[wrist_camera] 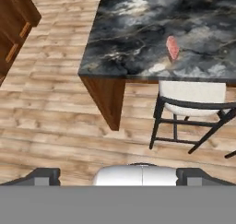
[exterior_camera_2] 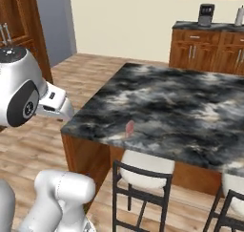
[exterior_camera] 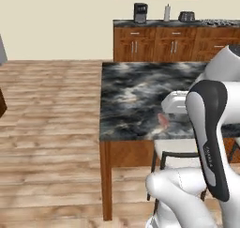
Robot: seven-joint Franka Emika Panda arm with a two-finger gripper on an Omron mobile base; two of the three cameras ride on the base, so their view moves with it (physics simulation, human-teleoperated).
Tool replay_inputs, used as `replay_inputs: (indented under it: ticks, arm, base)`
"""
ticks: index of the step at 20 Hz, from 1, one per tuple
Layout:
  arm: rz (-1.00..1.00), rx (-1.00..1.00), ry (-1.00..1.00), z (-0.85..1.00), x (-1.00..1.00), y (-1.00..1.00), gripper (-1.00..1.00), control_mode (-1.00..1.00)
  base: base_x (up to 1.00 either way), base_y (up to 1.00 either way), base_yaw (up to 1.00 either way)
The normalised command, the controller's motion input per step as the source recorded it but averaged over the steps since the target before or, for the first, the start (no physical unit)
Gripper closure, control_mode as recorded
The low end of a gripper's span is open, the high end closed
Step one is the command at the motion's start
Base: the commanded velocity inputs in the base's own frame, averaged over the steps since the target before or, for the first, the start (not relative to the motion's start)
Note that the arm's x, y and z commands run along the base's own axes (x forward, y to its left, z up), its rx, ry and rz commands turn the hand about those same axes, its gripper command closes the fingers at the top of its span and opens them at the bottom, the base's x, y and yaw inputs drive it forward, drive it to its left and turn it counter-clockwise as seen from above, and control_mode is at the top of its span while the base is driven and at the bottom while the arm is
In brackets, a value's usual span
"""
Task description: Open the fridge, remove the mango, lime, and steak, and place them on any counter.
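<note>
The steak (wrist_camera: 173,48), a small pinkish-red slab, lies on the black-and-grey marbled counter (wrist_camera: 138,29) close to its near edge. It also shows as the steak (exterior_camera: 164,120) and the steak (exterior_camera_2: 129,127) on the counter (exterior_camera_2: 181,102). My gripper (wrist_camera: 120,177) hangs over the wooden floor short of the counter's corner. Its fingertips (wrist_camera: 44,176) stand wide apart and open, with nothing between them. A grey strip of wall stands at the left between the wood cabinet and the cream wall. The mango and the lime are out of view.
A black-framed stool with a white seat (wrist_camera: 191,101) is tucked under the counter's near edge, and a second stool (exterior_camera_2: 233,197) stands to its right. The wall counter (exterior_camera: 173,39) at the back carries a coffee machine (exterior_camera: 140,12). Wood flooring (exterior_camera: 47,128) lies left of the island.
</note>
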Motion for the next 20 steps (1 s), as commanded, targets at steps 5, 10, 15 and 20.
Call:
replay_inputs:
  ticks: [5, 10, 15, 20]
  arm:
    - [0.0, 0.0, 0.0, 0.0, 0.0, 0.0, -1.0, 1.0]
    - [0.0, 0.0, 0.0, 0.0, 0.0, 0.0, -1.0, 1.0]
    - [0.0, 0.0, 0.0, 0.0, 0.0, 0.0, -1.0, 1.0]
    - [0.0, 0.0, 0.0, 0.0, 0.0, 0.0, -1.0, 1.0]
  base:
    - [-0.65, 0.25, 0.83]
    - [-0.29, 0.55, 0.91]
    - [-0.08, 0.54, 0.96]
    - [0.35, 0.31, 0.83]
